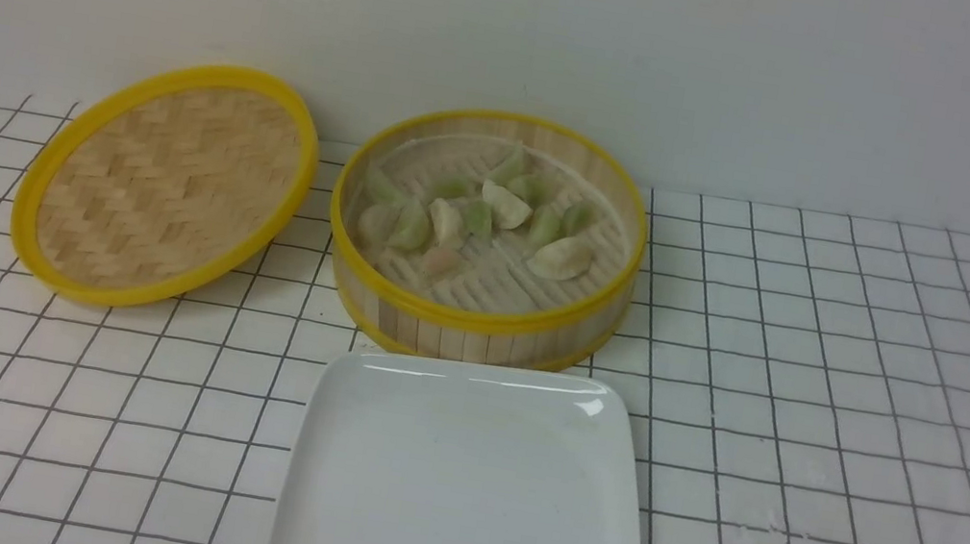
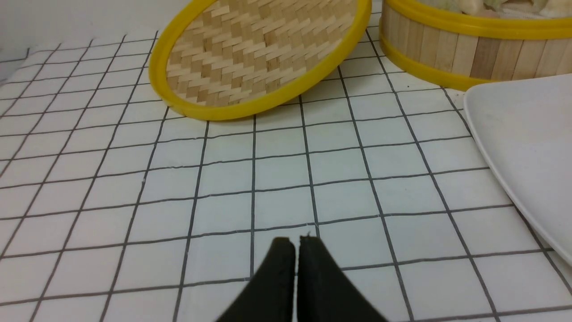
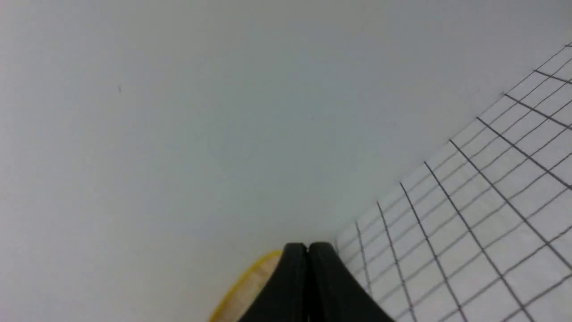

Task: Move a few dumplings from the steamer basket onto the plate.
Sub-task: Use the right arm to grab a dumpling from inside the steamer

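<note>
My left tool (image 2: 296, 243) and right tool (image 3: 307, 247) are narrow, empty. I could squash the soft dumplings (image 1: 505, 207) or miss the plate (image 1: 461, 482).

Dumplings (image 1: 505, 205) sit in steamer basket (image 1: 473, 324), centre-back of table (image 1: 861, 419); plate (image 1: 468, 503) directly in front, v. close to basket wall; lid (image 1: 168, 183) just left of basket, tilted
</note>
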